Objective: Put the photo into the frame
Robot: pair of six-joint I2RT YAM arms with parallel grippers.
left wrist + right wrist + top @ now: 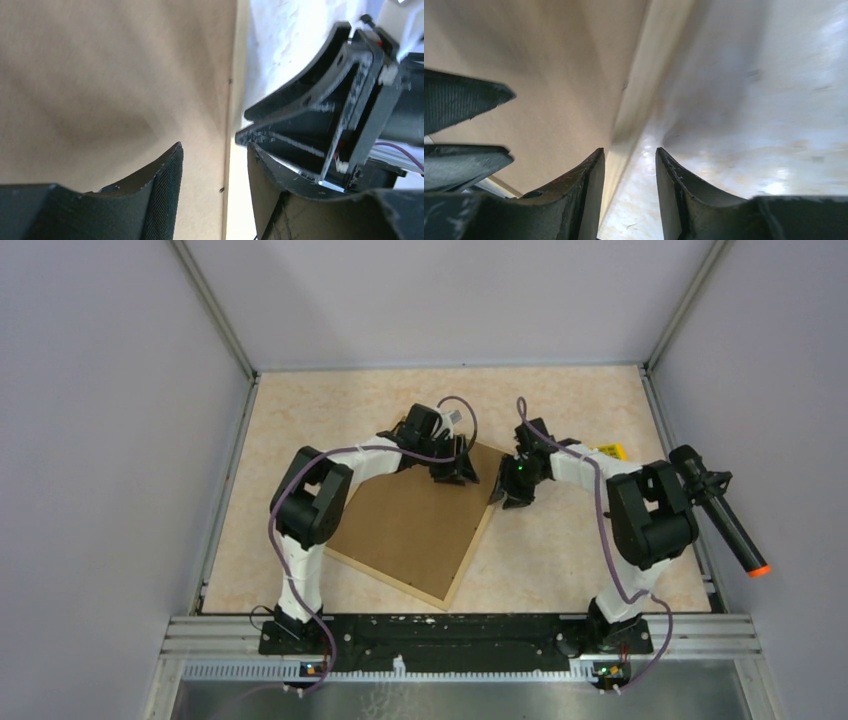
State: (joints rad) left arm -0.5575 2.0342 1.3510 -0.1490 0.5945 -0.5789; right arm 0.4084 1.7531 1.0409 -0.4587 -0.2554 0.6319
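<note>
Left end effector (214, 150) is hovering closest to its lens, fingers part-way open and holding nothing. Both fingers are sitting over the brown board (110, 75), inside the pale rim of the frame (241, 50). Right end effector (629, 151) is just beside it: part-way open, empty, straddling the rim. Seen from overhead, both are working at the frame's far right corner, nearly tip to tip.

Frame is lying back-up and skewed on the table, between the two arms. Photo is not showing in any view; cannot tell whether it is lying under the board or elsewhere.

Judgement: straddling the rim is probably setting up a pinch or lift of that corner. Both end effectors are likely sharing it because a frame this wide and thin could pivot or flex under one. Risk: fingers slipping off the low rim.
</note>
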